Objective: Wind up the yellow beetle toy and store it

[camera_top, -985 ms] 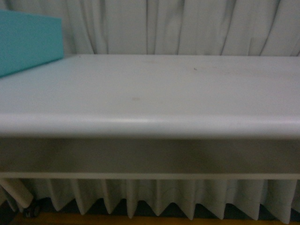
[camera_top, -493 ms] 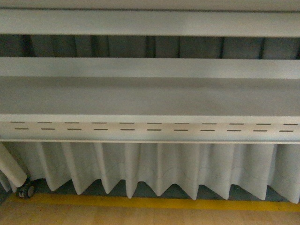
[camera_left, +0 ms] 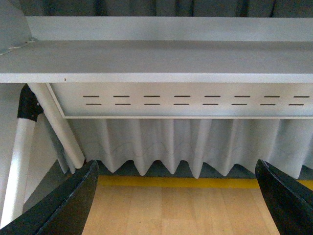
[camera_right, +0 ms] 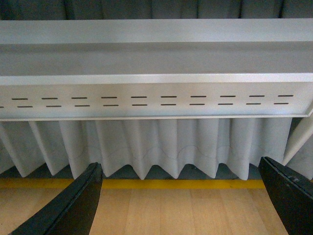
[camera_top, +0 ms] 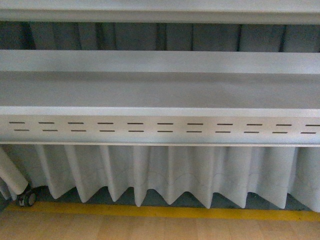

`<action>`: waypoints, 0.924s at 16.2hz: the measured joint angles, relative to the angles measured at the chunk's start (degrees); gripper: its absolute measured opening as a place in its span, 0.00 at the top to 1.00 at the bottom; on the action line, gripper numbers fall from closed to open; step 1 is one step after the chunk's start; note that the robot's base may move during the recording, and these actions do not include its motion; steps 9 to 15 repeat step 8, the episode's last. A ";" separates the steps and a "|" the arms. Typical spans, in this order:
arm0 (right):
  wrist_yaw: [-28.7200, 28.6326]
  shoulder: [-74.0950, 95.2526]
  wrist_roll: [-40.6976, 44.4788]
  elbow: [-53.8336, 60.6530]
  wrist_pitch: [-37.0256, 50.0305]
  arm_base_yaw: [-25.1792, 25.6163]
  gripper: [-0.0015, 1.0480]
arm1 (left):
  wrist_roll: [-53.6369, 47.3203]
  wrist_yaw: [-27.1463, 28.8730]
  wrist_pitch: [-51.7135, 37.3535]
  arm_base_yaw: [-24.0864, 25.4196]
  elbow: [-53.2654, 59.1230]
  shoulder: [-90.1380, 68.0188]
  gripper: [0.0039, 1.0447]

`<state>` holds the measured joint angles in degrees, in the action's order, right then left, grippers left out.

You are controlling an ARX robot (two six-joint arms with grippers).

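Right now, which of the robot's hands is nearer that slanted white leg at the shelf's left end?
Left. The left hand has the white leg just off to its side; the right hand faces slotted shelf and curtain, that leg out of view.

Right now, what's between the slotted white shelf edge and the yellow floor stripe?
The slanted white leg at the left end and the pleated white curtain, hanging between slotted shelf edge and yellow stripe, front view.

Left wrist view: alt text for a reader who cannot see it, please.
An open left gripper holding nothing, pointed at a white shelf unit with slotted front panel; a pleated white curtain hangs below it, above a yellow floor line and wooden floor. No toy is visible.
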<state>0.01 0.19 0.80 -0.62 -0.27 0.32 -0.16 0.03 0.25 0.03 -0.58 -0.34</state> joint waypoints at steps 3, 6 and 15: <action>0.02 0.00 0.00 0.00 0.00 0.00 0.06 | 0.00 0.00 0.00 0.00 0.00 0.00 0.06; 0.02 0.00 0.00 0.00 0.00 0.00 0.06 | 0.00 0.00 0.00 0.00 0.00 0.00 0.06; 0.02 0.00 0.00 0.00 0.00 0.00 0.06 | 0.00 0.00 0.00 0.00 0.00 0.00 0.06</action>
